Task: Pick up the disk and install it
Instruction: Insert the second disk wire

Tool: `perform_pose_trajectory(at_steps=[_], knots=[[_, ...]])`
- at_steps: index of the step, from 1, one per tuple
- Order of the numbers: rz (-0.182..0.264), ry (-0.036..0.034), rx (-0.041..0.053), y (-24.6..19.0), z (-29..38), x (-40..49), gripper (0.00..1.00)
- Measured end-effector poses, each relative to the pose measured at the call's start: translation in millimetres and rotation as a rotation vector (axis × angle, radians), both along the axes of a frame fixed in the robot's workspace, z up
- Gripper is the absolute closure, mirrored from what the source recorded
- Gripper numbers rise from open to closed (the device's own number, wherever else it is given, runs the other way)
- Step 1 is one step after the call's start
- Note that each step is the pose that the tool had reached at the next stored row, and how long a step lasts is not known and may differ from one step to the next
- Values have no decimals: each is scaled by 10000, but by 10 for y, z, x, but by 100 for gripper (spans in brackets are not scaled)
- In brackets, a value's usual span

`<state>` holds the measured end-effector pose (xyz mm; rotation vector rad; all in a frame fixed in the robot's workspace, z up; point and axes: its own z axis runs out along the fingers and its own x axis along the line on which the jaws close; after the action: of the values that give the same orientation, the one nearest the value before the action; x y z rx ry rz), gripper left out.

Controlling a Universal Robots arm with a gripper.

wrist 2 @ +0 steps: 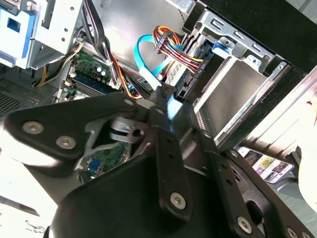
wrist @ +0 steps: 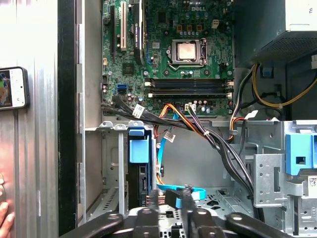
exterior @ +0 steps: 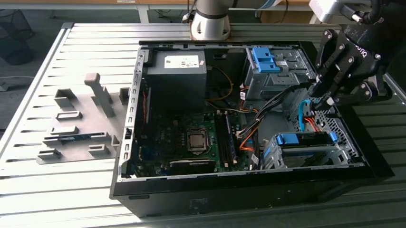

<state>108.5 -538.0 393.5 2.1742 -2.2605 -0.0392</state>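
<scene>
The disk (exterior: 304, 139) sits in the silver drive cage (exterior: 279, 156) at the front corner of the open computer case (exterior: 254, 183), on the exterior view's right. Its blue carrier rail faces up. In the first wrist view the disk (wrist: 138, 151) shows edge-on in the cage, blue rail above a dark body. My black gripper (exterior: 322, 99) hangs over the case's side wall, just above and behind that cage. Its fingertips (wrist: 151, 197) stand close together with nothing held; a blue flat cable runs behind them. In the second wrist view my gripper (wrist 2: 166, 96) points toward the cage (wrist 2: 257, 64).
A grey power-supply box (exterior: 178, 61), the motherboard (exterior: 190, 137) and a second bay with a blue bracket (exterior: 263, 59) lie inside the case. Cable bundles (exterior: 254, 128) cross its middle. A grey fixture plate (exterior: 76, 128) lies on the exterior view's left. A phone (wrist: 12, 88) and a hand (wrist: 4, 213) are beside the case.
</scene>
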Motion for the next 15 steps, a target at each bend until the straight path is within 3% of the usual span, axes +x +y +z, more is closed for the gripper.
perform_pose_trajectory(at_steps=[1, 2, 15], knots=[[0, 0, -1, 0, 0, 0, 72], [-1, 0, 0, 0, 0, 0, 65], [0, 0, 0, 1, 0, 0, 67]])
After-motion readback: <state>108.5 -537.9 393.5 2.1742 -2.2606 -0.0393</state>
